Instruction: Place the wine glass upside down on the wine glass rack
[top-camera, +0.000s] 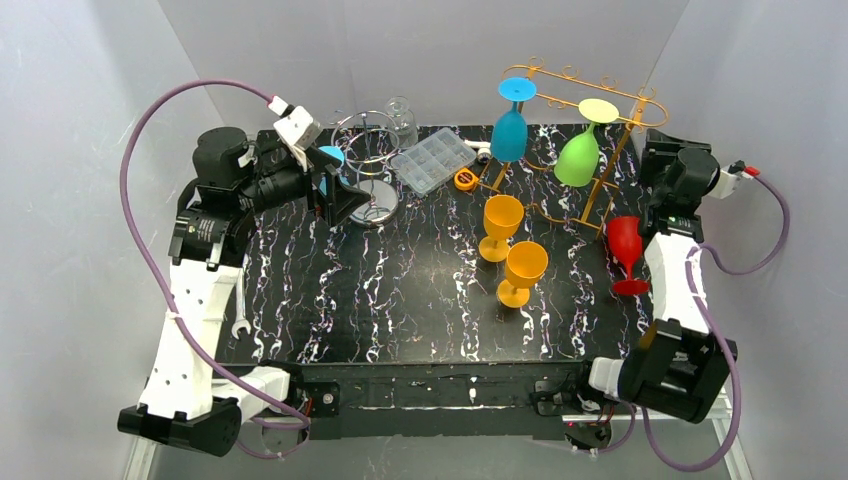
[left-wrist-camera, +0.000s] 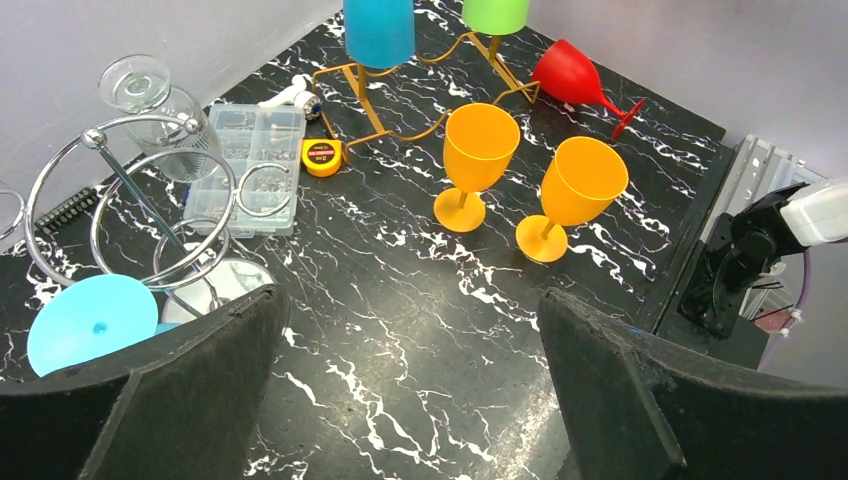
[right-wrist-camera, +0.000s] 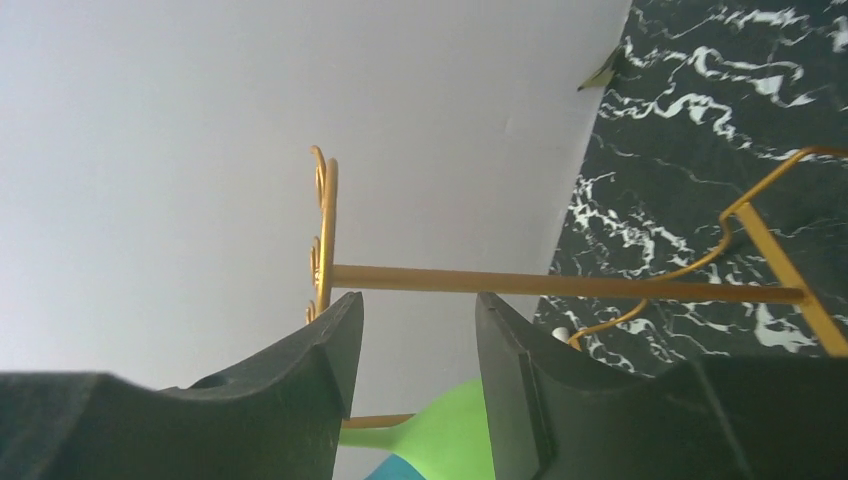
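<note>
Status: left gripper (left-wrist-camera: 410, 300) is wide open w/ nothing between the fingers, held above the table (top-camera: 400, 300) at back left, just beside a chrome ring stand (top-camera: 365, 150). A light-blue disc (left-wrist-camera: 90, 320) sits by that stand; looks like a glass foot, can't confirm. Right gripper (right-wrist-camera: 418, 310) is up at the right end of the wine glass rack (right-wrist-camera: 560, 285) - fingers apart, gap empty, gold crossbar visible through the gap. On the rack: blue glass (top-camera: 509, 135) and green glass (top-camera: 577, 158), both hanging bowl-down by the foot. Not on the rack: two orange glasses (top-camera: 502, 218) (top-camera: 526, 266), upright on the table in front of the rack, near each other but apart. Red glass (top-camera: 624, 242) is at the right edge next to the right arm, off the rack's right leg - left wrist cam shows it tipped over on its side, not standing like the orange pair. Back centre: clear compartment box (top-camera: 432, 160), orange tape measure (top-camera: 465, 178) just beside it, clear glass (top-camera: 400, 120) behind. Wrench (top-camera: 240, 328) at the left table edge.
</note>
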